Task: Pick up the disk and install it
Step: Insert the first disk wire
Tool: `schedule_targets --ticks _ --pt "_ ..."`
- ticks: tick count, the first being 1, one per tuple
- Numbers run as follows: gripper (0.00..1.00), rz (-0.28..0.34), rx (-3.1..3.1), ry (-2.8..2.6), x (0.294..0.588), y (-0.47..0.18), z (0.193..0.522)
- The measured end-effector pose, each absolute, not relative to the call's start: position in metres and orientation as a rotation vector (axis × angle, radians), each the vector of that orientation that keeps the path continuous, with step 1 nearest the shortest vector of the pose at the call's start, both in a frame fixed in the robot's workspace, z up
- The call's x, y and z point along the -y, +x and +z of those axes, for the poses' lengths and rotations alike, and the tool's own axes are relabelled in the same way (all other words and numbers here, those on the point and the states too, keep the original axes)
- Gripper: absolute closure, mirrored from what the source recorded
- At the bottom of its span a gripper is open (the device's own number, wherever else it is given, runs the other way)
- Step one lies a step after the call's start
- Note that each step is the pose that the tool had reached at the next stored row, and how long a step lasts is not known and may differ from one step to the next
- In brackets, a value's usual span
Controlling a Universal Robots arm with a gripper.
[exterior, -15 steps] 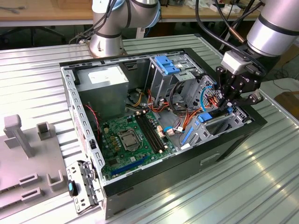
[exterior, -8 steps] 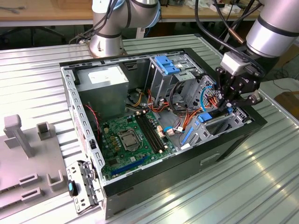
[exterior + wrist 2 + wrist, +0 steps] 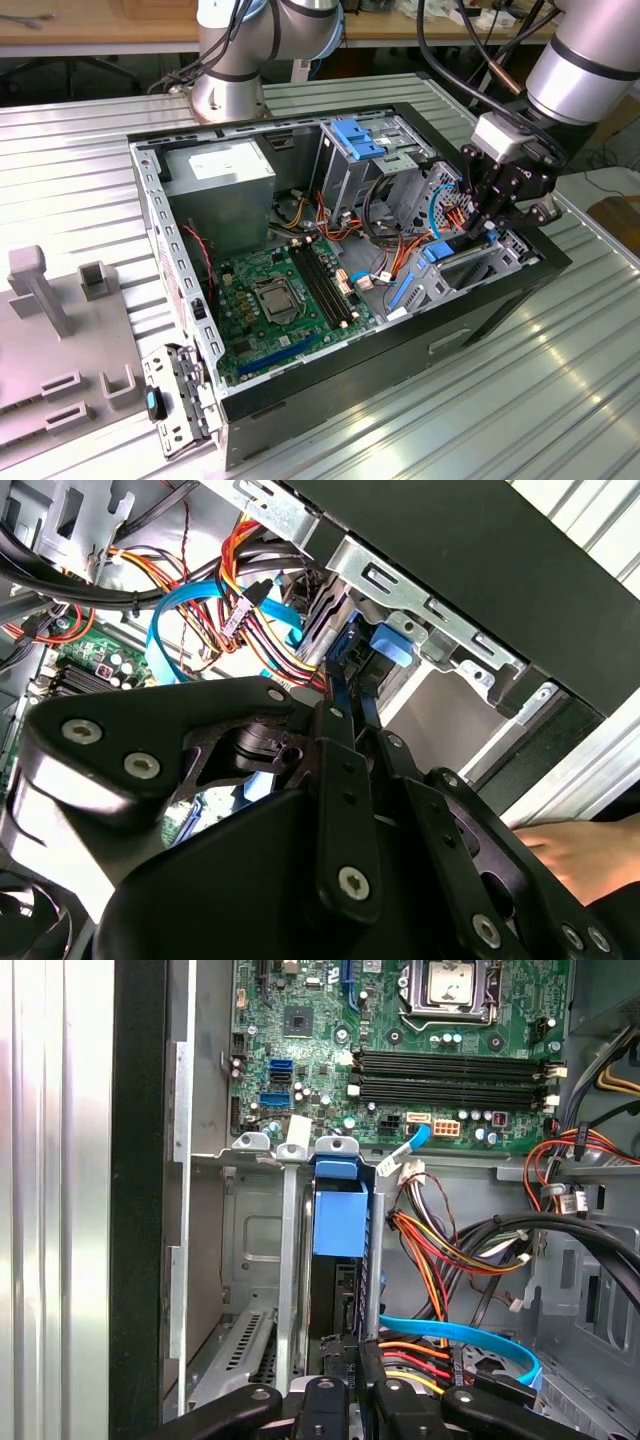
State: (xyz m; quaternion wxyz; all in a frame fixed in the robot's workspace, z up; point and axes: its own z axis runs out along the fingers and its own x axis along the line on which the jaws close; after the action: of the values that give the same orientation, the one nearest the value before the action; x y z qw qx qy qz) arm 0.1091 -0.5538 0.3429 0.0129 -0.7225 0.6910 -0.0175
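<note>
In the exterior view the gripper is seen lowered into the drive bay at the open computer case's corner on that view's right, with the motherboard and the grey power supply box well apart from it. The disk is shown best in the first wrist view, standing on edge in the metal bay between two upright rails, its blue end tab toward the motherboard. The black fingers are seen there pinched on the disk's near edge. In the second wrist view a thin blue edge is caught between the jaws, and part of a person's hand is cut off at the edge. The contact point itself is largely hidden by the gripper's linkage.
</note>
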Motion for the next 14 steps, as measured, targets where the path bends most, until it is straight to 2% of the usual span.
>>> schedule_targets --ticks 14 --pt "0.84 -0.054 -2.153 -2.251 0.5538 0.1091 0.3406"
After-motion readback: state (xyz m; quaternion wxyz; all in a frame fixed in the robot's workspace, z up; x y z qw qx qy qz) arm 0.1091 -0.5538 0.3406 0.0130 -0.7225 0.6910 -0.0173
